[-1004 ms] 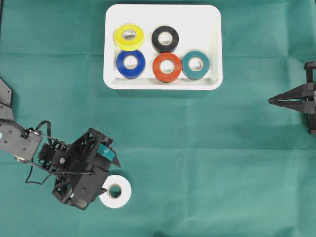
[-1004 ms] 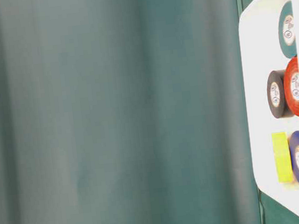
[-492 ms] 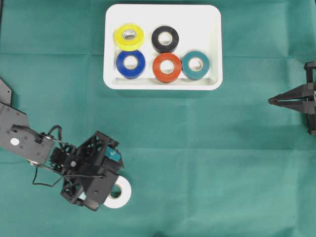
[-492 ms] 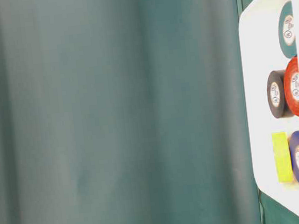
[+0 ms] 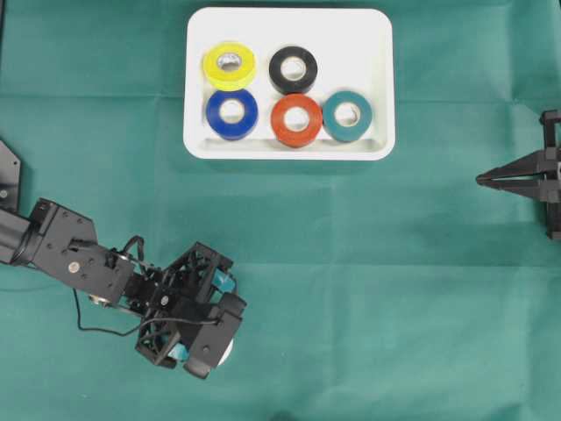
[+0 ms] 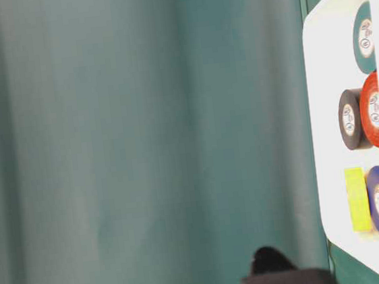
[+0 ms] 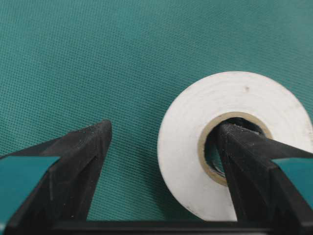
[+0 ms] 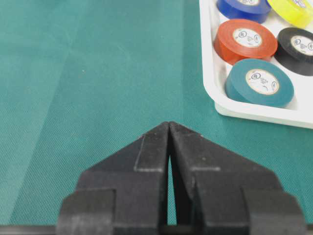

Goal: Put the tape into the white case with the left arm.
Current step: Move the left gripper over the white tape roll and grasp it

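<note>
left arm [image 5: 197, 320] moved over white tape [image 7: 230, 142] | jaws wide, one in core | labels illegible

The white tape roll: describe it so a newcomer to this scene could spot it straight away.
Start at the white case at the top of the green cloth, then drop to the lower left, where the left gripper sits. The white tape roll lies flat there, one of the open jaws inside its core. It is the only roll outside the case, and the only white one.

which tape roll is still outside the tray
The white roll, lying flat on the green cloth at the left gripper; the five coloured ones sit inside the tray.
</note>
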{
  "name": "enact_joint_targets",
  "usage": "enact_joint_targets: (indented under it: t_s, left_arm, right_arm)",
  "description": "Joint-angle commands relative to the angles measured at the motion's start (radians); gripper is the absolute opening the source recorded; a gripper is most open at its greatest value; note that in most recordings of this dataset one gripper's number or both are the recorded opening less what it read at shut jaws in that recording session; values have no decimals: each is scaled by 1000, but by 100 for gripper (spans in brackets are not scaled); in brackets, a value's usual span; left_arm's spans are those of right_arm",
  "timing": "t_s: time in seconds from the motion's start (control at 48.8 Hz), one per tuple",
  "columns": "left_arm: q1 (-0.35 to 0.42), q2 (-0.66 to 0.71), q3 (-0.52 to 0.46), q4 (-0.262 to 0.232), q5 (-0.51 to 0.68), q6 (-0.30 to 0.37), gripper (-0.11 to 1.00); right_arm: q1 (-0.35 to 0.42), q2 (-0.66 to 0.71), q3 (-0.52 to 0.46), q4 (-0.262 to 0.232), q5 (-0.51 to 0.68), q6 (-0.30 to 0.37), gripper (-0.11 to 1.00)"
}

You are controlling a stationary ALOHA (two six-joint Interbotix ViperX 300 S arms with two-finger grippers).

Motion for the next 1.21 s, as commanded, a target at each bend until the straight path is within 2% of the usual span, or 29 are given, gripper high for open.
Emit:
enact_joint_targets:
  t_s: [0.0,0.102,0.184,0.246,0.328,0.369,0.615,1.004,1.189]
  left_arm:
    - [5,-12,-18,2,-8,2,83]
    - [5,-17,-20,2,-8,2,79]
    - [5,-21,-21,2,-8,2,70]
    - [5,-25,-21,2,-3,2,57]
    - [5,-31,-21,2,0,-2,33]
    - [5,-34,-21,2,3,-3,27]
    - [5,-52,-25,2,29,-8,27]
    - [-2,-213,-75,2,221,-5,27]
    - [17,-253,-94,2,262,-2,27]
  right_arm:
    - [-2,6,-11,0,-9,2,-9]
    - [-2,6,-11,0,-9,2,-9]
    - [-2,8,-11,-2,-9,2,-9]
    - [-2,8,-11,0,-11,2,-9]
    - [-2,8,-11,0,-11,2,-9]
    - [-2,6,-11,0,-9,2,-9]
    - [-2,8,-11,0,-9,2,-9]
    - [-2,8,-11,0,-11,2,-9]
    - [-2,6,-11,0,-9,2,-9]
